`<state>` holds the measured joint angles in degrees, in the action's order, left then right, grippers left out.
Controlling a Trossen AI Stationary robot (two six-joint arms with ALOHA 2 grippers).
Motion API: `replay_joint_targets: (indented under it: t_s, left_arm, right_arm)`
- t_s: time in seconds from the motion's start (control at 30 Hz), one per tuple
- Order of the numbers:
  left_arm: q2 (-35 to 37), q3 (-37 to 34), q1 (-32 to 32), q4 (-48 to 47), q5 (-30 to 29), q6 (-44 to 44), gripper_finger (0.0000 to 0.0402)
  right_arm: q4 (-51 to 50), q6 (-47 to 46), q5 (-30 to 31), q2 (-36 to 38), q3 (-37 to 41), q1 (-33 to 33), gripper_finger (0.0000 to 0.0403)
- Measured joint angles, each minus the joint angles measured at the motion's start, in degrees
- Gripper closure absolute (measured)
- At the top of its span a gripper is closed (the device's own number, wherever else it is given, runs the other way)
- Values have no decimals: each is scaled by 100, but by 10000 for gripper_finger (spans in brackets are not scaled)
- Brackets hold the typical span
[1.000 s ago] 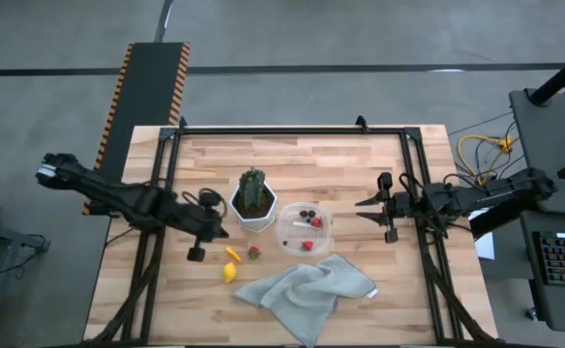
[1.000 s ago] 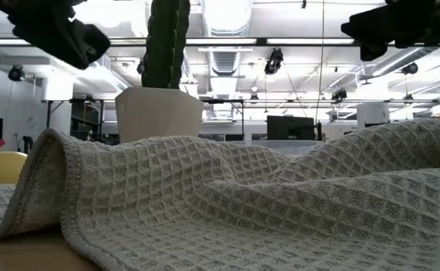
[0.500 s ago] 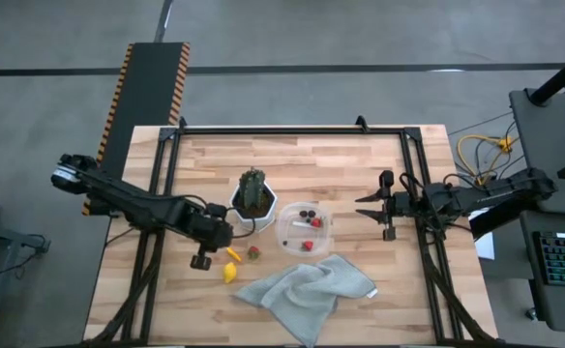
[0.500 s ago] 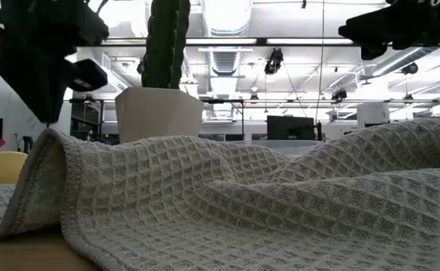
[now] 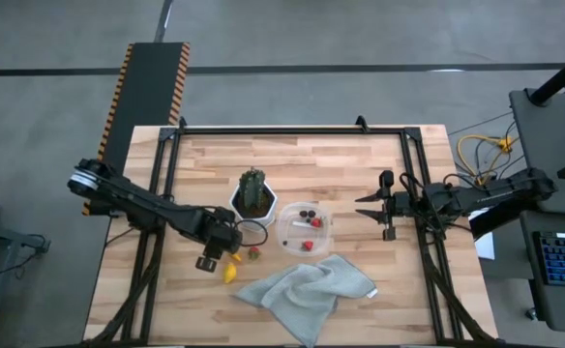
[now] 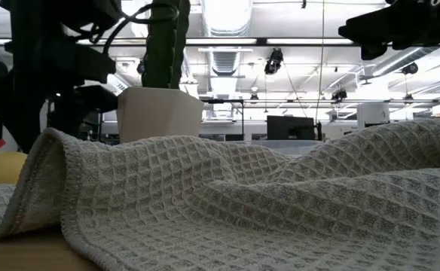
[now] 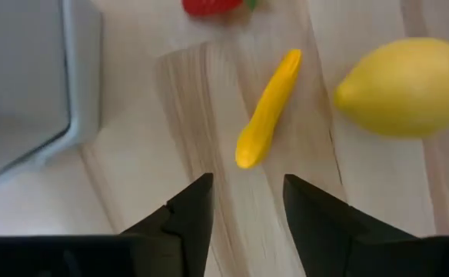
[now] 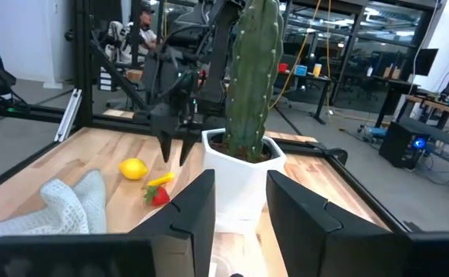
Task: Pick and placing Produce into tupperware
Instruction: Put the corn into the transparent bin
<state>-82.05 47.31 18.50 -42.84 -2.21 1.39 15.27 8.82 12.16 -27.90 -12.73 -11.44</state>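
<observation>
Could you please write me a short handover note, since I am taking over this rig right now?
Left gripper: open, empty, low over the table just short of the banana.
Right gripper: open, empty, waiting in the air to the right of the tub.
Done: two strawberries and some dark berries lie in the tub, which sits beside the cactus pot.
Left: the banana, the lemon and one strawberry lie on the table in front of the pot, beside the grey cloth.
</observation>
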Motion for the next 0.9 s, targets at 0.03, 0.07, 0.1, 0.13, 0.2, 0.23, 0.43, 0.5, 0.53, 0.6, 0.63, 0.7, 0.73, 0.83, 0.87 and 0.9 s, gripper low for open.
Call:
replay_joint_targets:
  t_s: [0.03,0.07,0.1,0.13,0.2,0.23,0.43,0.5,0.53,0.6,0.63,0.7,0.73,0.83,0.87,0.9]
  left_arm:
    - [-54,0,0,81,-4,-39,259]
    - [-100,0,0,149,-8,-44,259]
    - [-146,0,0,197,-16,-40,259]
    - [-189,0,2,273,-2,-49,259]
    - [-244,0,7,322,31,-80,259]
    - [-266,0,5,311,38,-83,259]
    - [-290,0,4,382,126,-73,259]
    - [-269,0,21,398,152,-68,259]
    - [-259,0,35,405,158,-66,259]
    - [-225,0,69,398,151,-68,259]
    - [-189,0,90,383,148,-68,259]
    - [-104,0,119,413,110,-74,259]
    - [-64,0,148,441,67,-79,259]
    - [17,0,255,510,-24,-192,259]
    - [32,2,306,517,-100,-219,259]
    - [33,2,354,513,-199,-224,259]
  right_arm:
    - [0,0,0,0,0,0,291]
    - [0,0,0,0,0,0,290]
    - [0,0,0,0,0,0,289]
    - [0,0,0,0,0,0,289]
    - [-2,7,-2,0,2,0,290]
    - [0,7,-2,0,0,0,291]
    - [-4,26,-3,0,2,0,296]
    - [-7,24,-4,0,2,0,296]
    - [-9,24,-2,0,2,0,295]
    - [-11,24,-4,0,2,0,294]
    - [-12,24,-4,0,2,0,293]
    - [-18,24,-4,0,2,0,294]
    - [-20,24,-4,0,2,0,295]
    - [-19,22,-4,0,2,0,299]
    - [-24,24,-6,0,2,0,300]
    - [-24,24,-5,0,4,0,301]
